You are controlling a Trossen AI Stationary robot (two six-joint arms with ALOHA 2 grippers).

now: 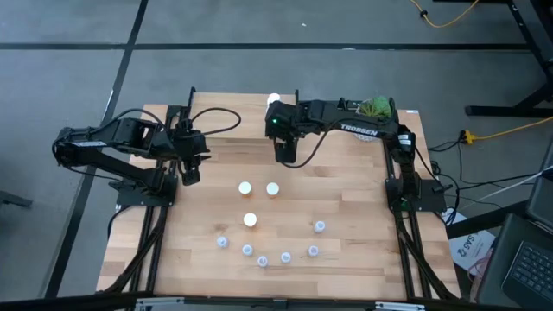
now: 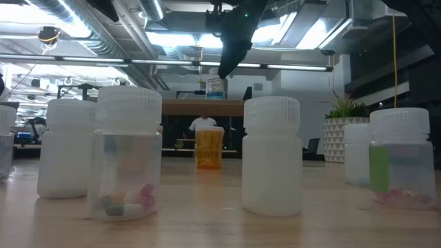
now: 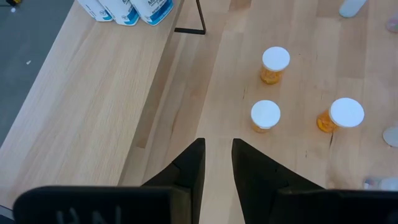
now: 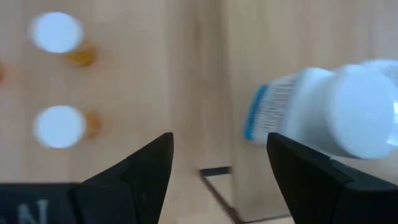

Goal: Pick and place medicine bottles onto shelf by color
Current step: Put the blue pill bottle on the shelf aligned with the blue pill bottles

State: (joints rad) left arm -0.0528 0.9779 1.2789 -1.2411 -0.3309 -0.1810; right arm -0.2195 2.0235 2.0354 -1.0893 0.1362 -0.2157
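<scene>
A: Where do the medicine bottles stand?

B: Three orange bottles [image 1: 245, 187] with white caps sit near the middle of the wooden worktop [image 1: 346, 259], two side by side and a third [image 1: 251, 219] just nearer the front edge. Pale-blue vials [image 1: 262, 260] curve in an arc along the front, with one vial [image 1: 320, 226] a little apart on the right. In the left wrist view, white bottles with blue labels [image 3: 127, 9] stand in a row on the shelf [image 3: 99, 87]. In the low view, a white labelled bottle [image 2: 216, 86] stands on the shelf top, an orange bottle [image 2: 209, 147] in front of it.

A: And the tools?

B: The right tool [image 1: 286, 149] hangs over the shelf at the back of the worktop, its fingers [image 4: 134, 171] apart and holding nothing; a white blue-labelled bottle [image 4: 329, 112] shows beyond them. The left tool [image 3: 217, 165] waits at the left side of the worktop, its fingers nearly together with a narrow gap, empty, pointing toward the orange bottles.

A: Anything else?

B: A green plant [image 1: 376, 108] stands at the far right corner.
</scene>
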